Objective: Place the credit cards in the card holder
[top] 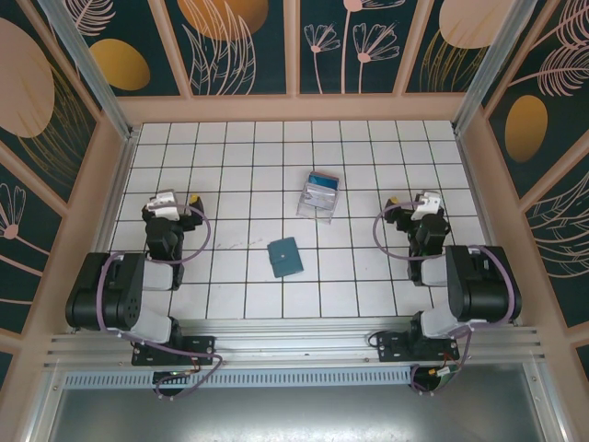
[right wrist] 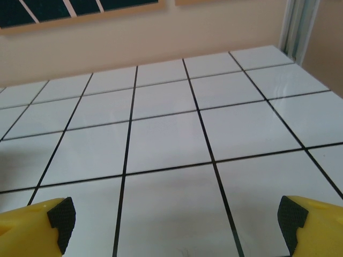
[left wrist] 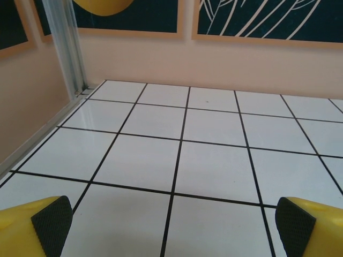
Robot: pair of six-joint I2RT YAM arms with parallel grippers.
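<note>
Teal and roughly square, the folding card holder (top: 285, 258) lies shut on the white tiled table (top: 239, 175) between our arms. Just beyond it, the blue and whitish-grey plastic credit cards (top: 321, 189) sit in a clear plastic tray (top: 311, 213). Our left gripper (left wrist: 172, 222) and right gripper (right wrist: 177, 222) gape wide — both empty.

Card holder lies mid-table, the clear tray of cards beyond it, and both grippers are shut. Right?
Not quite: the left gripper and right gripper are open, fingers wide apart in each wrist view. The rest holds.
</note>
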